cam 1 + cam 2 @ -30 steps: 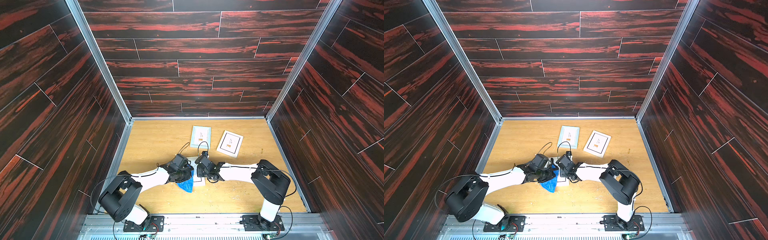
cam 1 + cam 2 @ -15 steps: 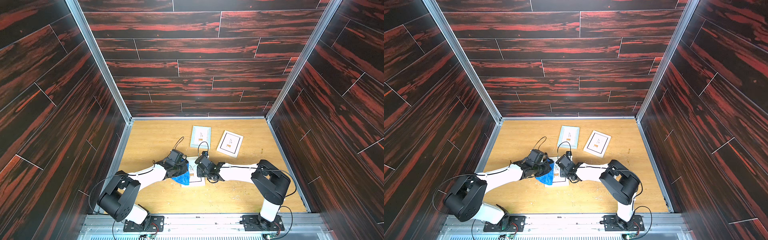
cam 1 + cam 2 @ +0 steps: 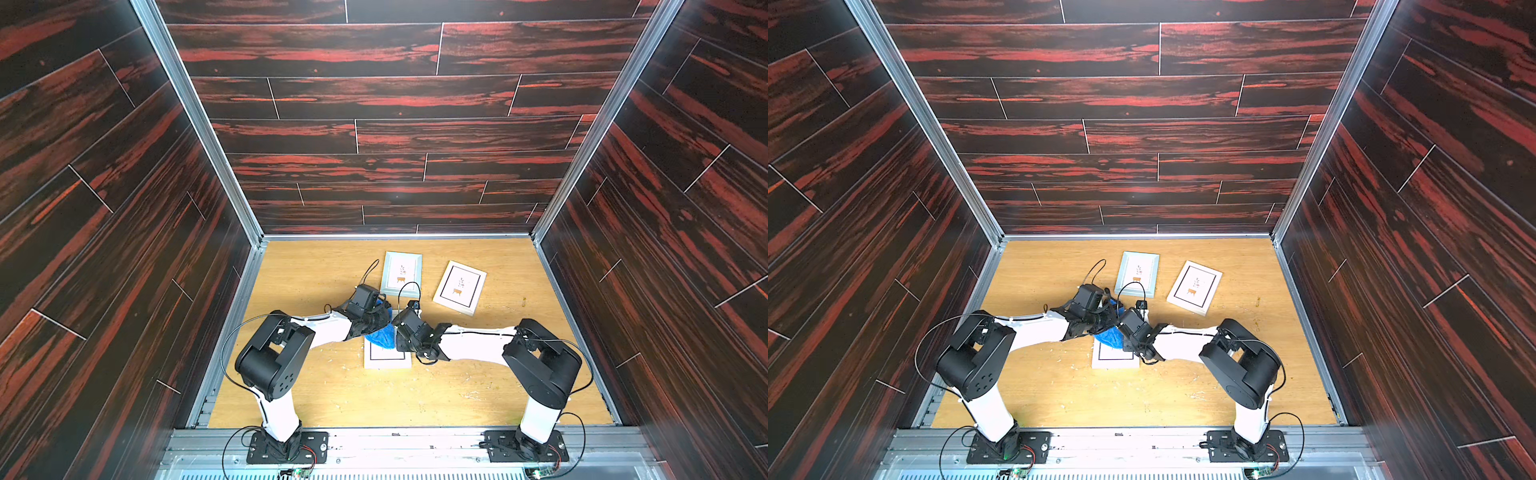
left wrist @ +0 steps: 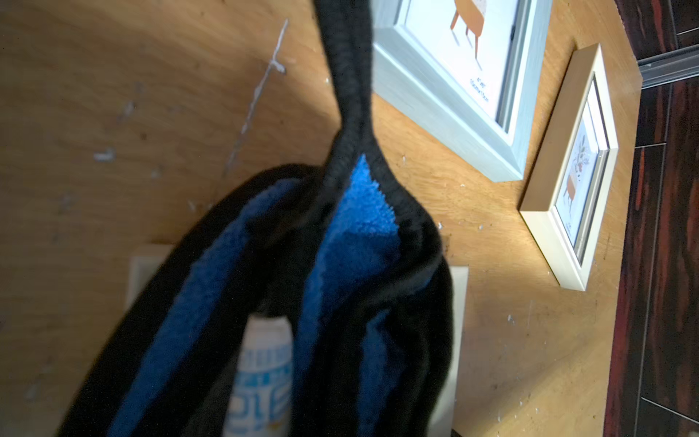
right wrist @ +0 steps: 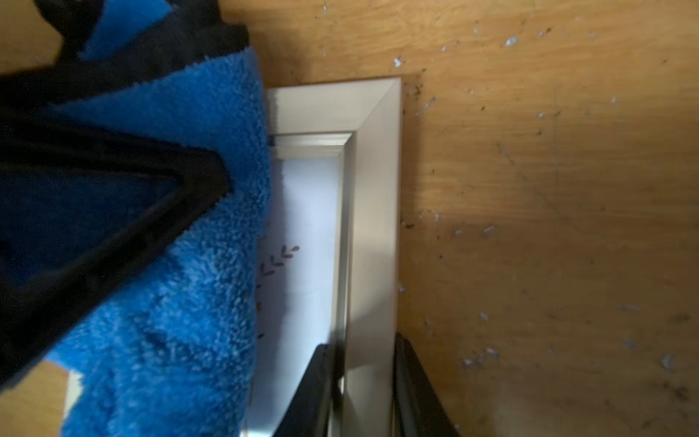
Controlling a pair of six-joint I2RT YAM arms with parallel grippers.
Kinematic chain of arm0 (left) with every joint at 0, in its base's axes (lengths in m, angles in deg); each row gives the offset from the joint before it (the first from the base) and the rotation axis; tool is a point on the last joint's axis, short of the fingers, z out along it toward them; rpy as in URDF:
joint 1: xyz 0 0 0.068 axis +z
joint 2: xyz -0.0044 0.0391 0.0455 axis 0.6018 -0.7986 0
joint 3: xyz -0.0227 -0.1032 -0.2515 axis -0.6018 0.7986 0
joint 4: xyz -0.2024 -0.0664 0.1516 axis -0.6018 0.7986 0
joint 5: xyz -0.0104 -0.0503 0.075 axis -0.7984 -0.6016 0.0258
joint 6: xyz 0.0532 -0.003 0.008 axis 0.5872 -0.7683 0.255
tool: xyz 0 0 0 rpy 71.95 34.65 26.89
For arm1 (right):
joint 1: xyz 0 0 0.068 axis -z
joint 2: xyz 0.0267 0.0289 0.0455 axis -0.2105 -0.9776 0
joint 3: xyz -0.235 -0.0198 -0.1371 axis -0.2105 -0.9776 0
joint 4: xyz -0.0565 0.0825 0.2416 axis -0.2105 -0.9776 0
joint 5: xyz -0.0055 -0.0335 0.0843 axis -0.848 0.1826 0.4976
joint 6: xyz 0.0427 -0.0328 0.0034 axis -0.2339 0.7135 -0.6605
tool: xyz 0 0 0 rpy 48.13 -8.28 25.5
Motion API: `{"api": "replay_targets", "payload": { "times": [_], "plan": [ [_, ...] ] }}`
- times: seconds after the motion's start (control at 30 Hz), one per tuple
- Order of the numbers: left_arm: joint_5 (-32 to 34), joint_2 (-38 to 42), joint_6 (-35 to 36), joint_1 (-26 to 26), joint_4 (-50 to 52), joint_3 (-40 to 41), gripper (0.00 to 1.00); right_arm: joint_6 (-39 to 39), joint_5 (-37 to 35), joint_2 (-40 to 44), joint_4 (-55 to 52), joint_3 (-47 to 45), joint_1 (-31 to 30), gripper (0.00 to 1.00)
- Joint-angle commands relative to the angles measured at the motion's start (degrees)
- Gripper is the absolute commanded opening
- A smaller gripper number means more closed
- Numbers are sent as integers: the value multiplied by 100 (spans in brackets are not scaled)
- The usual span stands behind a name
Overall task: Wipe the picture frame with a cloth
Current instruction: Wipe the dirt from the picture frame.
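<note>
The picture frame [image 3: 387, 360] [image 3: 1115, 360], pale with a black inner line, lies flat near the table's middle. The bright blue cloth [image 3: 382, 336] [image 3: 1109, 336] with black edging covers its far half. My left gripper [image 3: 379, 321] is shut on the bunched cloth [image 4: 359, 234]; its fingers are hidden in the folds. My right gripper [image 5: 365, 389] is shut on the frame's right-hand rail [image 5: 374, 189], one finger inside it and one outside. The cloth [image 5: 170, 265] lies on the glass beside that rail.
Two more frames lie flat farther back: a grey-blue frame [image 3: 401, 273] [image 4: 446, 94] just beyond my left wrist, and a white frame [image 3: 459, 287] [image 4: 567, 181] to its right. Dark panelled walls enclose the wooden table [image 3: 316, 266] on three sides.
My left gripper has dragged the cloth from the frame's near left corner across to its far half. The right arm has held still on the rail.
</note>
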Motion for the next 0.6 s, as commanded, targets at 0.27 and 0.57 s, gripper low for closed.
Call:
{"api": "replay_targets", "payload": {
  "times": [0.27,0.57],
  "plan": [
    [251,468,527,372,490,216,0,68,147,-127,-347,-32,-79,0],
    [-51,-503,123,-146,158,-489,0,27,165,-162,-360,16,-158,0]
  ]
}}
